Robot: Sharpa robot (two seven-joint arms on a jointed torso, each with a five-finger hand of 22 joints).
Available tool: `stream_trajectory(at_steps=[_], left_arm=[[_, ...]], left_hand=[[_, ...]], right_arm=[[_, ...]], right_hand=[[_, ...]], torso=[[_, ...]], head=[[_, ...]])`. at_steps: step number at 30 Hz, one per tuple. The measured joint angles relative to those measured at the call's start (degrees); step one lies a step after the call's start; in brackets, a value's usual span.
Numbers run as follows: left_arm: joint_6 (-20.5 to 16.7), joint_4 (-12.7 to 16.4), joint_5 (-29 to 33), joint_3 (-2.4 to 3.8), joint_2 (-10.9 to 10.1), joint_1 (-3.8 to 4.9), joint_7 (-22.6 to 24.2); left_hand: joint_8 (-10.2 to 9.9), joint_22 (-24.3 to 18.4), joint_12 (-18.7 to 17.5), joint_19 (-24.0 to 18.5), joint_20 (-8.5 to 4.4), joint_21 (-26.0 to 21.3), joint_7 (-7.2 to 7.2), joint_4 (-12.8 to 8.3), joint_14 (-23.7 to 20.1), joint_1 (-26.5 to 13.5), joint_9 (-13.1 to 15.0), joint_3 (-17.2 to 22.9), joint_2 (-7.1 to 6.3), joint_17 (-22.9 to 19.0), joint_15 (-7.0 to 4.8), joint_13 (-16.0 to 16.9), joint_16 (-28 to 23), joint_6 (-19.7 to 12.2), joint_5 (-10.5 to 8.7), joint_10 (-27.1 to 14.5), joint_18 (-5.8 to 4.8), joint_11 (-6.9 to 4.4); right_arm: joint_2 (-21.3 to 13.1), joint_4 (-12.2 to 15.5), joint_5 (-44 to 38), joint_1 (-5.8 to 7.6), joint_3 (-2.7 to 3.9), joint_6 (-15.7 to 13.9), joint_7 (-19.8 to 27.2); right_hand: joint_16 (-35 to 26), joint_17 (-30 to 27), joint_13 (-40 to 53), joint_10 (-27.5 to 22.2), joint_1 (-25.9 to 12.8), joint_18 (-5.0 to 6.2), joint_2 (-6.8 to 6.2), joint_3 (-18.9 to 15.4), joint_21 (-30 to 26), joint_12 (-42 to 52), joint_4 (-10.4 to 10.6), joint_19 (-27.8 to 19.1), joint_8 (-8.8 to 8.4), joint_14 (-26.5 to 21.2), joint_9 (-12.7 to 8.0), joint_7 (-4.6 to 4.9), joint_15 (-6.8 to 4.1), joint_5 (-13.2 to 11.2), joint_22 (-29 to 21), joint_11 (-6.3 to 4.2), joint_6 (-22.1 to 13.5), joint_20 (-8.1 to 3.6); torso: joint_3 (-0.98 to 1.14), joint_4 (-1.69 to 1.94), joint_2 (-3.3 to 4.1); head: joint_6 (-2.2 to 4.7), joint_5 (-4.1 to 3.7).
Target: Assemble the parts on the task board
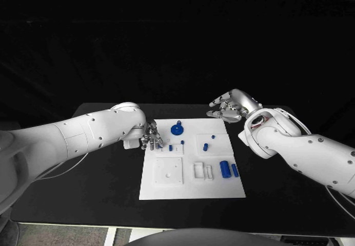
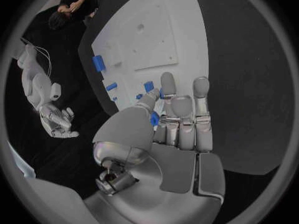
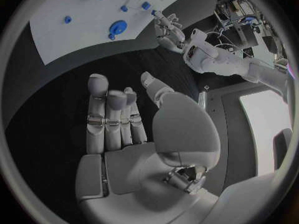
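Working outward from the near edge of the black table (image 1: 89, 195), we list first the white task board (image 1: 192, 187), lying flat at the middle.

Nearest on the board, in the head view: a raised square block (image 1: 168, 170) on its left, two white upright pieces (image 1: 203, 170) beside it, then a large blue cylinder (image 1: 224, 168) and a slimmer blue pin (image 1: 235, 170) lying side by side at its right.

Mid-board: a short blue peg (image 1: 205, 147) and a smaller blue stud (image 1: 213, 137) on the right half; a small blue peg (image 1: 171, 147) near the left edge.

At that left edge we find the left hand (image 1: 152, 139), fingers pointing down onto the board. The head view does not settle what it holds; the left wrist view shows the left hand (image 2: 168, 119) with thumb and one finger pinching a small blue part (image 2: 154, 118), the remaining fingers straight and close together.

Farther on: a round blue gear-like disc (image 1: 177, 129) near the board's far edge.

Farthest: the right hand (image 1: 231, 108) above the far right corner, off the board. The right wrist view shows its fingers (image 3: 109, 119) extended side by side, thumb apart, palm bare, touching none of the parts.
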Motion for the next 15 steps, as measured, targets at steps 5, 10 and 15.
stream_trajectory(at_steps=[5,10,15], left_arm=[[4.20,-1.70,-0.05,0.03,0.88,0.53,0.08],[9.32,-4.84,-0.07,0.05,2.78,0.94,0.12],[12.89,-7.47,-0.08,0.03,4.63,1.01,0.13]], left_hand=[[-1.34,0.00,0.28,-0.12,-0.11,0.42,0.31,-0.07,0.00,0.29,1.95,-0.07,-0.29,0.00,0.01,0.29,0.00,0.33,1.14,0.19,0.00,0.00],[-1.55,0.04,0.68,-0.21,-0.20,0.67,0.32,-0.08,0.01,0.28,2.41,-0.08,-0.30,0.11,0.01,0.49,0.10,0.33,3.00,0.20,0.00,0.01],[-1.55,0.04,0.95,-0.41,-0.41,1.35,0.61,-0.04,0.01,-0.65,3.81,0.13,-1.23,0.33,0.02,0.63,0.70,0.64,5.61,0.51,0.00,-0.09]], right_arm=[[0.09,-0.10,0.00,0.00,0.00,0.02,0.00],[0.27,-0.17,-0.01,0.00,0.00,0.04,0.00],[0.43,-0.22,-0.01,0.00,0.00,0.05,0.00]], right_hand=[[0.00,0.00,0.00,0.00,0.00,-0.01,0.00,0.00,0.00,0.00,0.00,0.00,0.00,0.00,0.00,0.00,0.00,0.00,0.00,0.00,0.00,0.00],[0.00,0.00,0.00,0.00,0.00,-0.01,0.00,0.00,0.00,0.00,0.00,0.00,0.00,0.00,0.00,0.00,0.00,0.00,0.00,0.00,0.00,0.00],[0.00,0.00,0.00,0.00,0.00,0.00,0.00,0.00,0.00,0.00,0.00,0.00,0.00,0.00,0.00,0.00,0.00,0.00,0.00,0.00,0.00,0.00]], torso=[[-0.01,-0.03,0.02],[-0.01,-0.07,0.03],[0.02,-0.10,0.04]], head=[[-0.04,0.11],[-0.07,0.23],[-0.13,0.25]])
